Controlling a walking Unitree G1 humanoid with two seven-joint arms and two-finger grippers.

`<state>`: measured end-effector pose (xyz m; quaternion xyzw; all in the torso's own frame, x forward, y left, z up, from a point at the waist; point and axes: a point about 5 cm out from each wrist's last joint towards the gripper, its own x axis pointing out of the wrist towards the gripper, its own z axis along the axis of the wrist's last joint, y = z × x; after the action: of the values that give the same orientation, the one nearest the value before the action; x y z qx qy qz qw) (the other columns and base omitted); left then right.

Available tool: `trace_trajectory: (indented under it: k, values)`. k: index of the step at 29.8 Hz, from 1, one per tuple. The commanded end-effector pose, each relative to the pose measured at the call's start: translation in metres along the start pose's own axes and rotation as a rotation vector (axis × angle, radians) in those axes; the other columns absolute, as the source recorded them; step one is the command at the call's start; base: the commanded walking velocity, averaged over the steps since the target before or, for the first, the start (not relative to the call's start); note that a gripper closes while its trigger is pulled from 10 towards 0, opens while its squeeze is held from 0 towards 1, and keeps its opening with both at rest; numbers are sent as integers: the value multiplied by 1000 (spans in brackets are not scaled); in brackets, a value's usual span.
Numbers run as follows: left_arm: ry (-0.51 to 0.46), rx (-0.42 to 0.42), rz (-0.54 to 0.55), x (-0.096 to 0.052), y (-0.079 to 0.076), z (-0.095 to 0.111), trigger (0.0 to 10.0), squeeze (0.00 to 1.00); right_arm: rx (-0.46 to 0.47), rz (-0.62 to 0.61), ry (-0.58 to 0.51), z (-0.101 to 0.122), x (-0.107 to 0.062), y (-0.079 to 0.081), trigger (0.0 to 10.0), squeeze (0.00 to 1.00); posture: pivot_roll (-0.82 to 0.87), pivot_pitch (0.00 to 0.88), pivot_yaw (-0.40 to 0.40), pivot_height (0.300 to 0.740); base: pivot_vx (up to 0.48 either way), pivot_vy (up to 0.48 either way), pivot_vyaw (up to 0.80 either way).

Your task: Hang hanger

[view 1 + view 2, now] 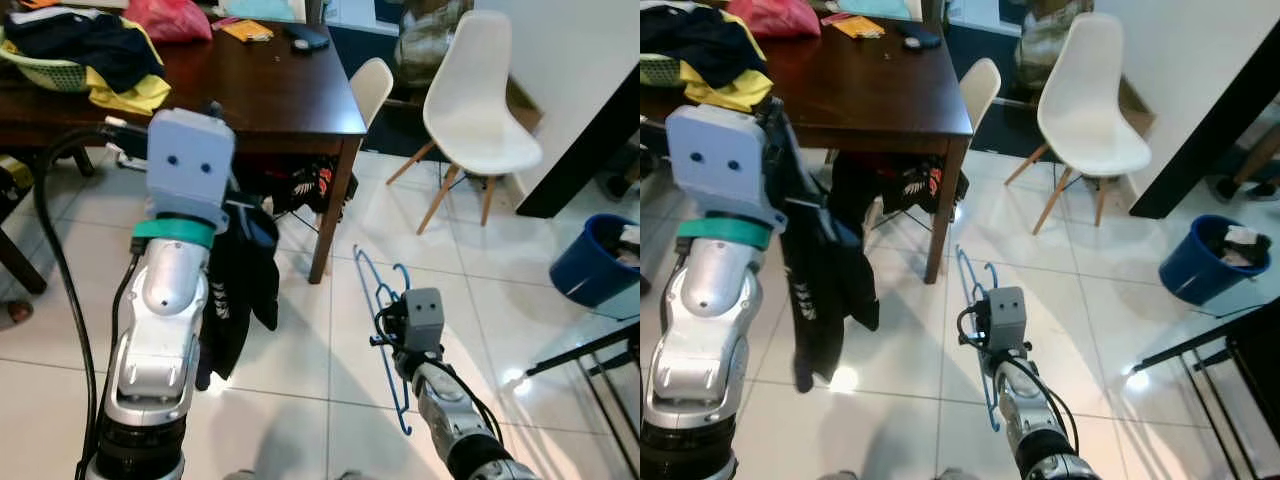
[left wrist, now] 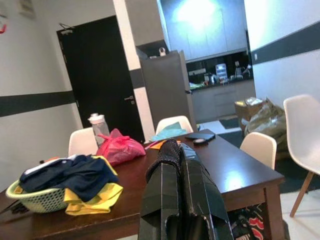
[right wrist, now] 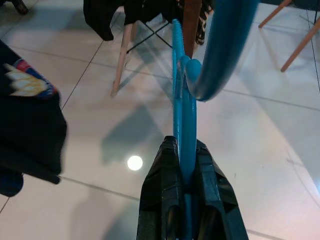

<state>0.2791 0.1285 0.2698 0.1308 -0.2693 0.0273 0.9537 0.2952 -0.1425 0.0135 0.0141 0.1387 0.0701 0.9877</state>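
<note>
- The blue hanger (image 1: 385, 330) is off the floor, clamped in the right gripper (image 3: 182, 165), out in front of the robot over the white tiles, below and right of the dark wooden counter (image 1: 270, 95).
- In the right wrist view the jaws are together on the hanger's thin blue bar, with the curved hook (image 3: 215, 55) rising just beyond the fingertips.
- It looks like a slim plastic or coated-wire frame — light, stiff enough to keep its shape, but likely to flex or twist a little if pushed sideways.
- The smooth bar may well swivel between the jaws; the present hold near the neck, close under the hook, seems the sensible place, as it keeps the hook steerable.
- The hook is the part that must meet the rail, so it should stay free of the fingers.
- The left gripper (image 2: 180, 165) is raised beside the counter's edge — its jaws are closed together, and a dark garment (image 1: 240, 290) hangs from them, soft and limp.
- That cloth will drape and swing, so it could snag the hanger's open frame if the two come near.
</note>
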Motion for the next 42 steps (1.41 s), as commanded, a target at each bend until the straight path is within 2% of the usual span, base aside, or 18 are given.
trace_trajectory:
  k: [1, 8, 10, 16, 23, 29, 34, 42]
  values:
    - [13, -6, -39, -2, -6, -2, 10000, 0, -17, -26, -16, 0, -2, -6, 10000, 0, 81, 22, 6, 740, 465, 0, 0]
    - [20, -4, -92, 0, -11, -5, 10000, 0, -36, -32, -57, 5, -1, -1, 10000, 0, 61, 25, 53, 740, 465, 0, 0]
    - [4, -6, -119, 5, -12, -3, 10000, 0, -30, -48, -92, 10, 0, -1, 10000, 0, 50, 25, 92, 740, 467, 0, 0]
    - [-45, -9, -150, 18, -12, 8, 10000, 0, -20, -77, -194, 28, 1, -1, 10000, 0, 43, 18, 114, 740, 469, 0, 0]
    - [-66, -17, -152, 22, -13, 13, 10000, 0, 4, -97, -230, 36, 3, -3, 10000, 0, 41, 9, 102, 740, 467, 0, 0]
    - [-67, -16, -134, 20, -11, 13, 10000, 0, 15, -143, -192, 30, 1, -14, 10000, 0, 50, 6, 67, 740, 465, 0, -800]
    - [-66, -15, -122, 18, -10, 12, 10000, 0, 30, -205, -200, 35, 3, -25, 10000, 0, 53, 3, 57, 740, 465, 0, -800]
    - [-74, -14, -114, 19, -8, 14, 10000, 0, 31, -213, -240, 46, 5, -25, 10000, 0, 57, 2, 53, 740, 465, 0, -100]
